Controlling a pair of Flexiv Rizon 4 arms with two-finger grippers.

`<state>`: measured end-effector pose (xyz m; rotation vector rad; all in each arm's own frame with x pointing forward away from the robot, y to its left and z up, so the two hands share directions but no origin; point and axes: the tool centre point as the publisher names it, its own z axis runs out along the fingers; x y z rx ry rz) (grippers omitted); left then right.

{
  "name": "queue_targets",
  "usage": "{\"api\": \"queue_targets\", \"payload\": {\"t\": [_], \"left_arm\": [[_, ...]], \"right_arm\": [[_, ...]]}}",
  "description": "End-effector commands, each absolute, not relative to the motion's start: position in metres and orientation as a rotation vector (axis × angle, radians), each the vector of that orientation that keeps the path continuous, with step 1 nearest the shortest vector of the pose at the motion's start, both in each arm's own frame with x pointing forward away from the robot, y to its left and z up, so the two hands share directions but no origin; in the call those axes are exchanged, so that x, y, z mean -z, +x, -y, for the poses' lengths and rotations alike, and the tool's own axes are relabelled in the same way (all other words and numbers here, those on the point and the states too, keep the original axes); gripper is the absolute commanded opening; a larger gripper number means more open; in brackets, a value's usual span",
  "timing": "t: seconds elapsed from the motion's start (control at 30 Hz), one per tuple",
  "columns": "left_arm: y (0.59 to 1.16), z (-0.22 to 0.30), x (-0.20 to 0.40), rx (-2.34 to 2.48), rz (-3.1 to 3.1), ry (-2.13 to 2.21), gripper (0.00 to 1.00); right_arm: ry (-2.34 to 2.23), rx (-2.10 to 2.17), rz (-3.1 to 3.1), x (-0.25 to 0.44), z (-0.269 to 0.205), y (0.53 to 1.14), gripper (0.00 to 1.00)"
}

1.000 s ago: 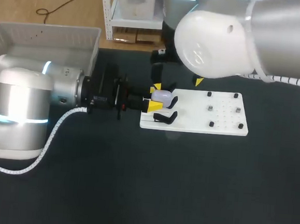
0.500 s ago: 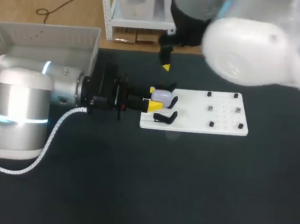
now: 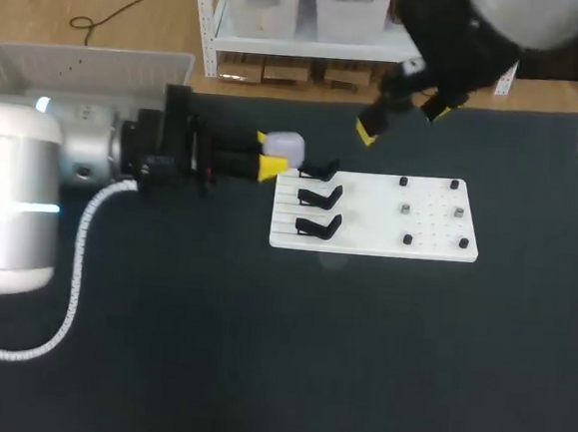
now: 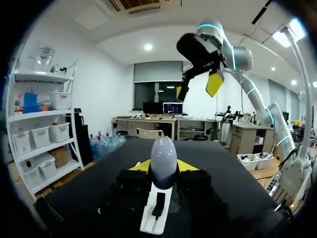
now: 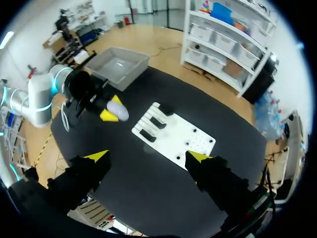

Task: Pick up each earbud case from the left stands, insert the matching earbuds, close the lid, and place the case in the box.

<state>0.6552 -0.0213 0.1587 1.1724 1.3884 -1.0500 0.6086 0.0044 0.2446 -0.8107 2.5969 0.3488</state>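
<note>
Nearest, the white board [image 3: 418,226] lay flat on the dark worktop [image 3: 278,355], with three black stands [image 3: 319,195] along its left edge. Just left of them and slightly farther, the left tool [image 3: 271,153] clamped the pale earbud case [image 3: 285,144] between both yellow tips. Its long axis ran left-right, rounded end pointing right toward the stands. Far left sat the grey box [image 3: 81,60]. The right tool [image 5: 147,156] hung high, fingers spread wide.

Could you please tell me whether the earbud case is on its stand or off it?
Off: the left gripper holds the earbud case clear of the board's three stands, all empty.
</note>
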Motion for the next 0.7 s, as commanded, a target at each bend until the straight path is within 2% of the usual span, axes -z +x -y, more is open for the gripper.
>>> {"api": "queue_targets", "payload": {"t": [0.03, 0.43, 0.7], "left_arm": [[0.653, -0.015, -0.186, 0.832, -1.455, 1.06, 0.0], [0.747, -0.13, -0.169, 0.315, -1.684, 1.004, 0.0], [0.814, -0.191, -0.144, 0.194, -1.796, 0.859, 0.0]], "right_arm": [[-0.741, -0.493, -2.366, -0.238, 0.01, 0.597, 1.0], [-0.741, -0.493, -2.366, -0.238, 0.01, 0.597, 1.0], [-0.741, -0.493, -2.366, -0.238, 0.01, 0.597, 1.0]]}}
